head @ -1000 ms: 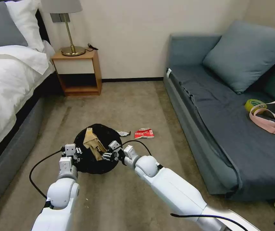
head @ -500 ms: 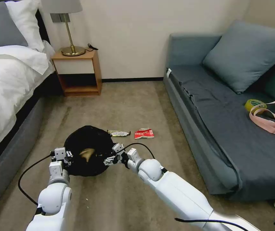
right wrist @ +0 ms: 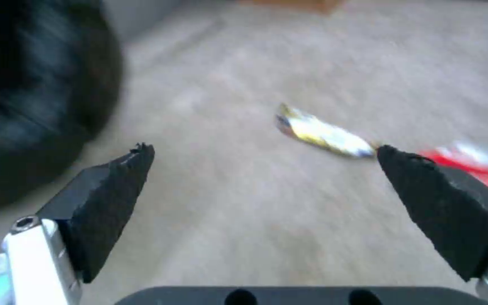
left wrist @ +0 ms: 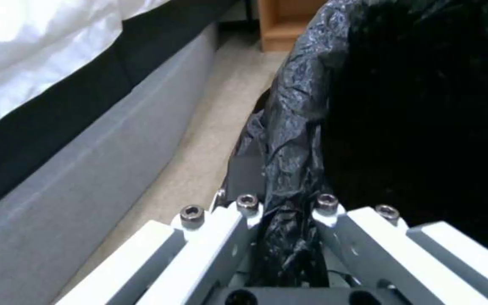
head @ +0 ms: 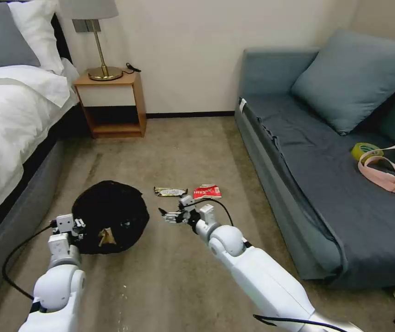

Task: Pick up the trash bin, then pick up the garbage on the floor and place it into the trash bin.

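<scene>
The right gripper (head: 167, 215) hangs low over the carpet (head: 183, 152) with its jaws spread wide and nothing between them; its arm reaches forward from the lower right of the head view, elbow bent. In the right wrist view the two black pads (right wrist: 117, 199) frame bare floor, with the dark silvery wrapper (right wrist: 322, 136) lying just ahead, blurred, and the red-white packet (right wrist: 481, 163) partly hidden behind the far pad. In the head view both pieces lie side by side just beyond the gripper, the wrapper (head: 170, 191) to the left of the packet (head: 207, 192).

The left gripper (head: 73, 227) is clamped on the left rim of the bin (head: 109, 216), which sits to the left, well apart from the right gripper. The left wrist view shows crumpled black bag (left wrist: 295, 169) pinched between its fingers (left wrist: 221, 237). A tan scrap (head: 106, 237) shows inside the bin, mostly lost in the dark liner; the bin's white wall cannot be made out. The bed (head: 8, 115) stands just left of the bin.
</scene>
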